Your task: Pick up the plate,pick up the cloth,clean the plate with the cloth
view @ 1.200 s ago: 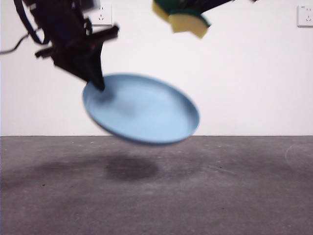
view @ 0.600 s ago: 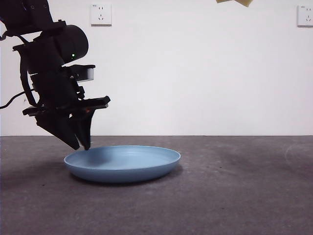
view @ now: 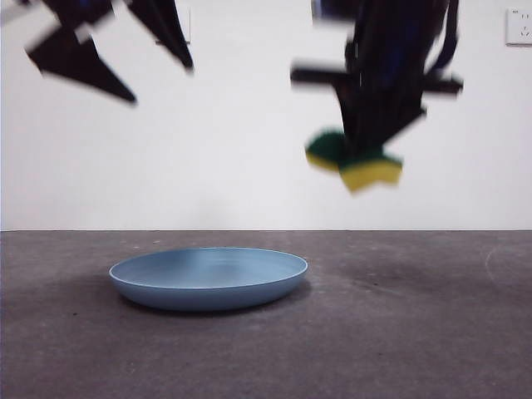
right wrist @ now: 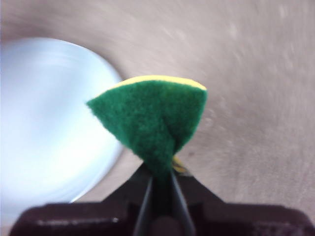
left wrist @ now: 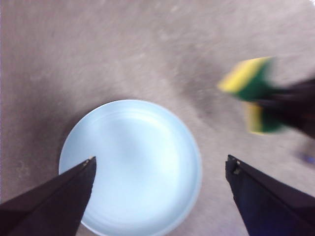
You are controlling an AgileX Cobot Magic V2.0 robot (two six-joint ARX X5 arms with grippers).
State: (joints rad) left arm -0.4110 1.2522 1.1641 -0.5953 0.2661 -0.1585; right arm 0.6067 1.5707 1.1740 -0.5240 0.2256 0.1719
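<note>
While airborne, cloth (view: 356, 162) beside plate (view: 208, 278)

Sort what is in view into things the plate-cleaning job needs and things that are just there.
Part of the job:
- plate, flat on the table
- cloth, pinched in the right gripper, off to one side of the plate
- left gripper, open above the plate

Just there:
- table
- wall sockets

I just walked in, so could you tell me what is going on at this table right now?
The blue plate lies flat on the table, held by nothing. The left gripper hangs open above it. The right gripper is shut on the sponge, carrying it in the air beside and above the plate, not touching it.
</note>
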